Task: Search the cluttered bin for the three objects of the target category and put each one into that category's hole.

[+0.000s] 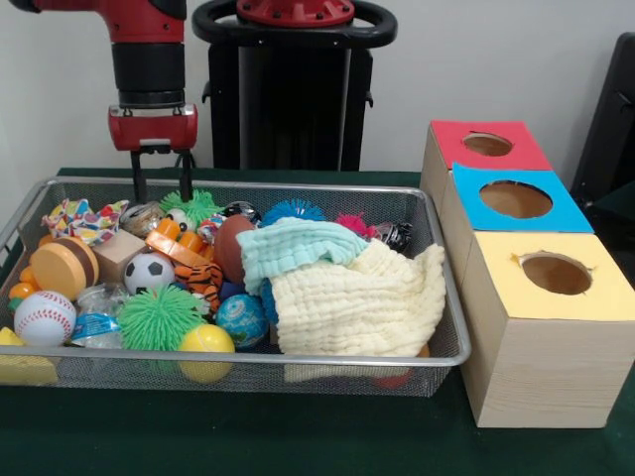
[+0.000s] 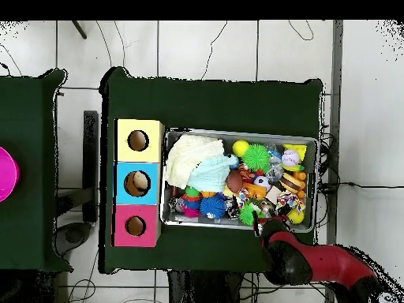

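Task judged barely started; cream cloth point(image 1: 357, 302) and teal cloth point(image 1: 288, 246) are seen lying heaped inside the wire bin point(image 1: 248, 359), at its end nearest the yellow-topped hole point(image 1: 557, 274), teal partly on top of cream; dotted cloth can be made out among the toys; nothing is seen in the hole; gripper point(image 1: 162, 177) is hung over the bin's far rim, away from the cream and teal cloths, jaws fully open, nothing held; all three placements judged left.
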You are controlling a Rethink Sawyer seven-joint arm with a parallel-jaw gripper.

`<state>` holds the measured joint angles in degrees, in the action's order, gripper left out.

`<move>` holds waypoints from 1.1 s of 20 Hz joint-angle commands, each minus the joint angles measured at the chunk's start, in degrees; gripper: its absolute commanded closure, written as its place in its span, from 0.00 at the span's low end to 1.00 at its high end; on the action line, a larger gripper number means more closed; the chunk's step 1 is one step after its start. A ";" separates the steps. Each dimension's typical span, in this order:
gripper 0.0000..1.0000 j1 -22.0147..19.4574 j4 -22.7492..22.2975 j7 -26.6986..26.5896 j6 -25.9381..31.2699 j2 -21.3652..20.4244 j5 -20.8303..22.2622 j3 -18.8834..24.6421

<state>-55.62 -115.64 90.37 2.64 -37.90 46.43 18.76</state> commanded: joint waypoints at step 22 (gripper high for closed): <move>0.00 17.92 18.73 2.14 5.97 2.34 7.21 -17.09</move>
<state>-38.55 -103.47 90.37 2.62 -38.33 51.08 4.53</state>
